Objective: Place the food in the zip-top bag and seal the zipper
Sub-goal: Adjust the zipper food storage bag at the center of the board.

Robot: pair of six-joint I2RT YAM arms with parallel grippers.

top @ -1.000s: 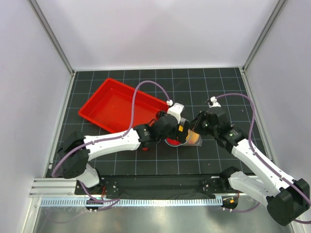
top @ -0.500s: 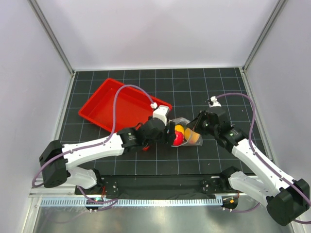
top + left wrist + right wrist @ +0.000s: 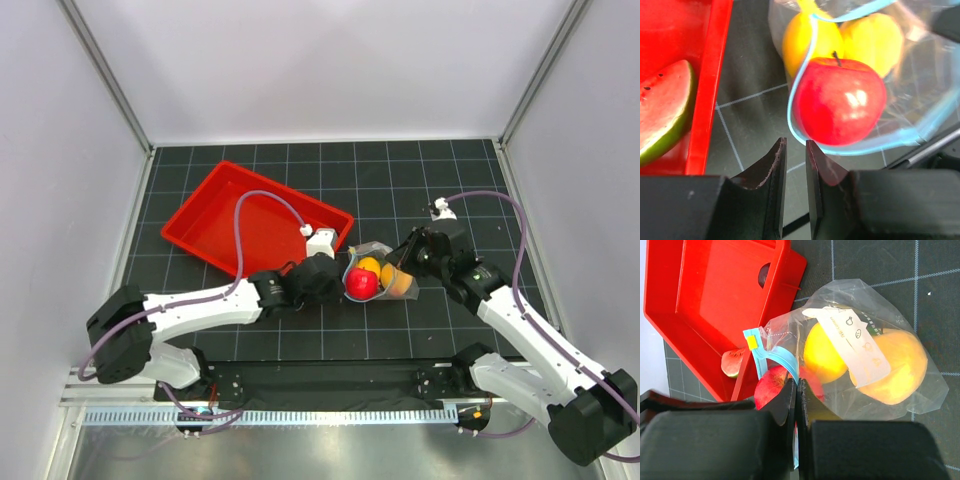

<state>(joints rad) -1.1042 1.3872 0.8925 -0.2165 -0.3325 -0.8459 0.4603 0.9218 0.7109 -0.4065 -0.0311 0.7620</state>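
Red glossy apple point(image 3: 360, 284) in crinkly clear bag point(image 3: 910, 305); right gripper point(image 3: 797, 387) pinches teal zipper point(image 3: 782, 359), left gripper point(image 3: 338, 283) narrow, empty, nine o'clock

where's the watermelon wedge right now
The watermelon wedge lies inside the red tray, against its wall: far left in the left wrist view, with that wall between it and the zip-top bag holding the red apple.

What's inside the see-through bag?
A yellow lemon and an orange ball lie inside the bag, and a red apple sits in its open mouth. The whitish label covers part of both; anything behind them is hidden.
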